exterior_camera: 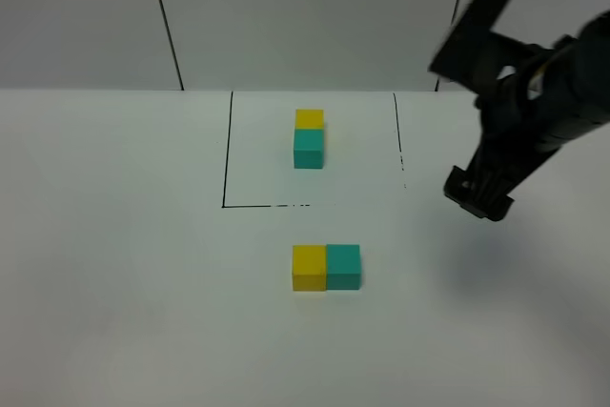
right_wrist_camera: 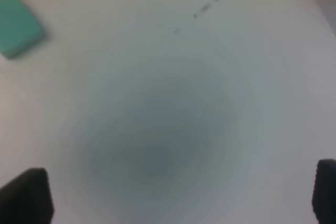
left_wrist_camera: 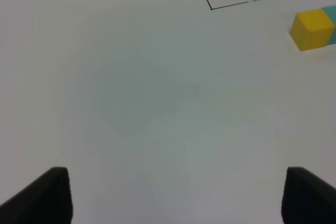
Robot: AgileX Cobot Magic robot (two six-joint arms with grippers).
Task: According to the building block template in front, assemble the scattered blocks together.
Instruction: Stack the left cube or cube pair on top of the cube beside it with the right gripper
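Right gripper (exterior_camera: 479,195) hangs above the tabletop (exterior_camera: 114,264) near its right edge. It holds nothing, and in its wrist view (right_wrist_camera: 176,195) the two tips sit far apart at the frame's corners, so it is spread wide. That view is blurry: a teal block shows with a sliver of yellow beside it, but which pair it belongs to is unclear.

Left gripper (left_wrist_camera: 178,198) shows only in its own wrist view. Its fingertips (left_wrist_camera: 48,195) are also spread wide and empty, over bare table.

Yellow cube (exterior_camera: 309,267) and teal cube (exterior_camera: 343,266) sit mid-table, nearer the front edge. They touch side by side, yellow toward the left edge and teal toward the right, well apart from both grippers.

Template (exterior_camera: 308,137) lies inside the black outline (exterior_camera: 226,154) that runs in from the far edge, about centred. It is a joined pair, with the yellow half toward the far edge and the teal half toward the front.
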